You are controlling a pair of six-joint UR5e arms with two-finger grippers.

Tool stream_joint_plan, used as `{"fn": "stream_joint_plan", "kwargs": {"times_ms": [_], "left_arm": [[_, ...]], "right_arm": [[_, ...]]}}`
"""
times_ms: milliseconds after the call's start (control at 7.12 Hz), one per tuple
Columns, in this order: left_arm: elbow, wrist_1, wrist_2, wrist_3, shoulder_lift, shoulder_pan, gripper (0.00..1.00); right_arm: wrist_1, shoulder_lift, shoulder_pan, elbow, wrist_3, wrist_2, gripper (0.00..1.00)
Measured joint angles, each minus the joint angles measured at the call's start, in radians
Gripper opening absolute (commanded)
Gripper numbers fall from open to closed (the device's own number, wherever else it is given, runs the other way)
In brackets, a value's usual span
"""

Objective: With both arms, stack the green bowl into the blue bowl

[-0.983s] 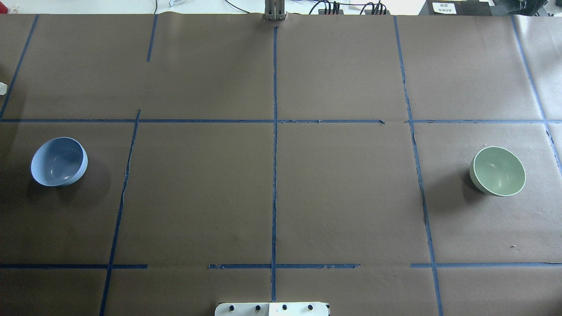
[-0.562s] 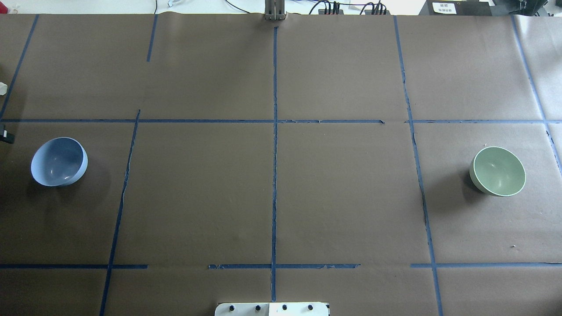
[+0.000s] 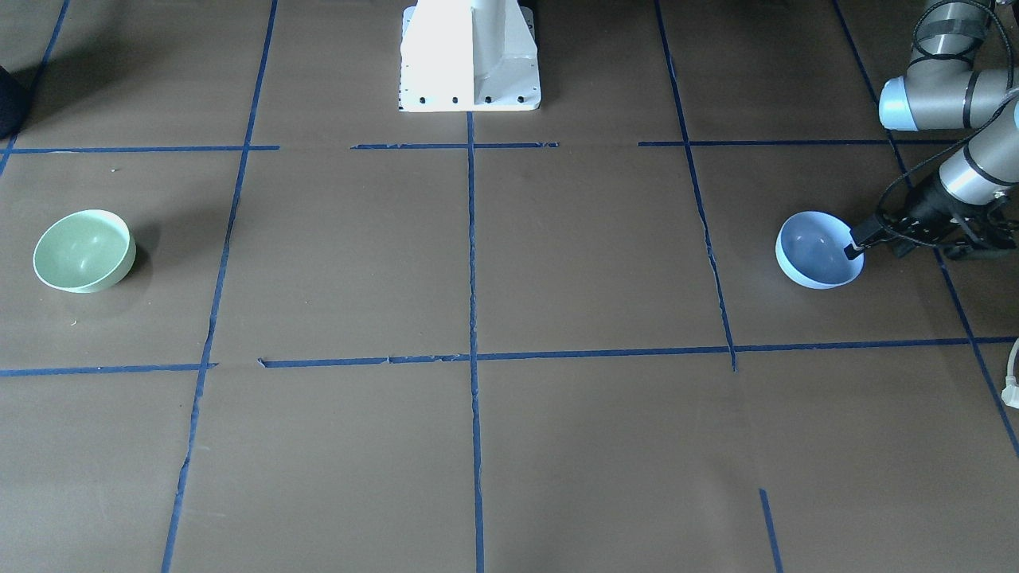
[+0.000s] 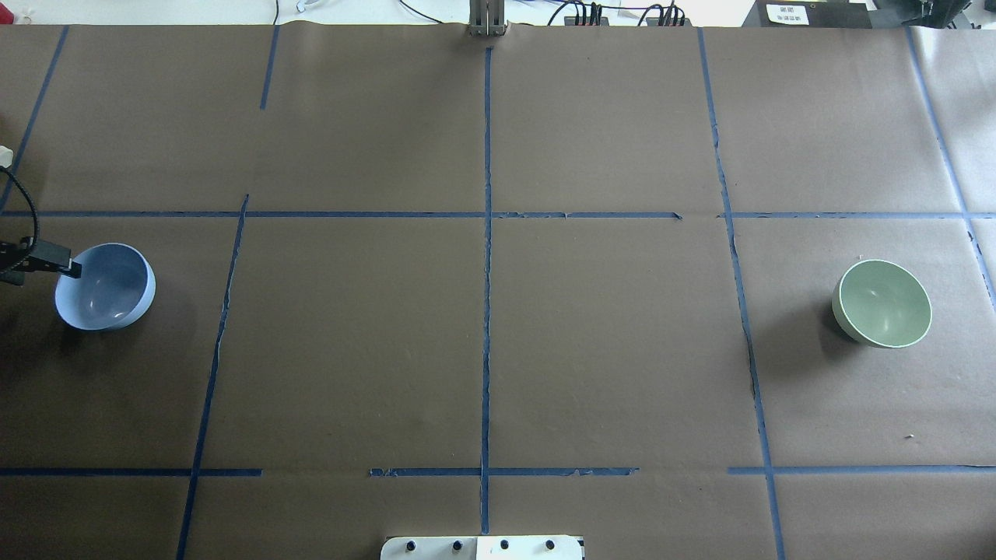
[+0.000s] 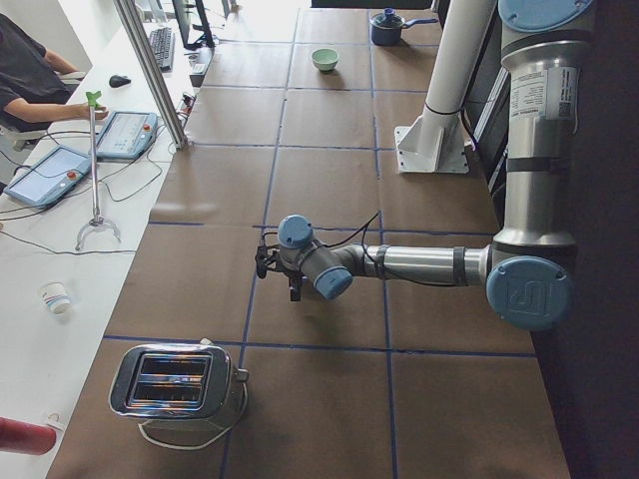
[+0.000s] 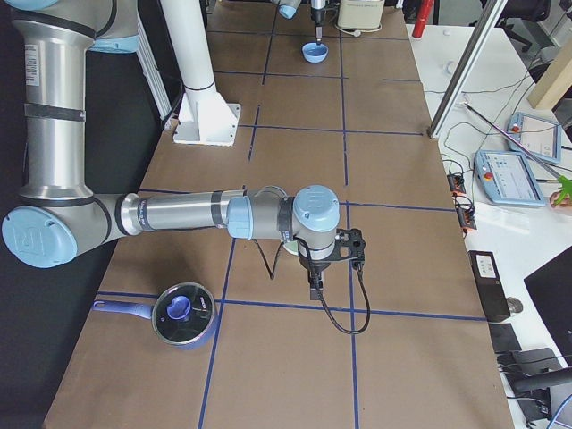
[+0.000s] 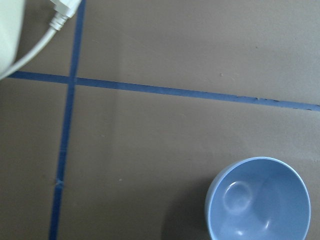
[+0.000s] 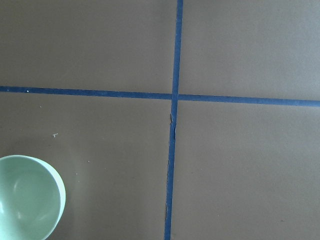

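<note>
Bowls: two — green bowl [image 4: 882, 303], blue bowl [image 4: 105, 286]
Robot arms: two — left arm [image 5: 429, 264], right arm [image 6: 179, 214]
White pedestal [image 3: 470, 56]: one
Toaster [image 5: 178, 384]: one
Lidded saucepan [image 6: 181, 315]: one
Tablet pendants: two, near pendant [image 5: 45, 177] and far pendant [image 5: 128, 135]
Paper cup [image 5: 55, 296]: one
Keyboard [image 5: 160, 45]: one
Mouse [image 5: 119, 81]: one
Seated person [image 5: 35, 75]: one

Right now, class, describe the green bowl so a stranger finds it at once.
Start at the brown table taped into blue squares. On the robot's right side sits the green bowl, upright and empty. Its twin, the blue bowl, sits far left; only colour separates them.
</note>
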Motion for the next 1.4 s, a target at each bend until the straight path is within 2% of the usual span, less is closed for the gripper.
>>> {"fn": "stream_joint_plan", "kwargs": {"times_ms": [140,281,843,1124,1405], "left_arm": [[0.004,-0.008,0.0,-0.014,-0.003,0.016,0.13],[0.004,-0.011,0.0,-0.03,-0.003,0.023,0.05],[-0.023,-0.012,-0.019,-0.043,-0.002,0.022,0.03],[-0.079,0.0,-0.099,-0.08,-0.001,0.019,0.03],[-0.14,0.067,-0.13,-0.236,-0.09,0.021,0.03]], "right_arm": [[0.0,-0.001,0.0,0.0,0.0,0.0,1.0],[0.0,-0.003,0.001,0.0,0.0,0.0,1.0],[0.0,-0.005,0.002,0.002,0.002,0.0,1.0],[0.0,-0.005,0.002,0.006,0.004,0.001,1.0],[0.0,-0.005,0.003,0.01,0.005,0.002,1.0]]}}
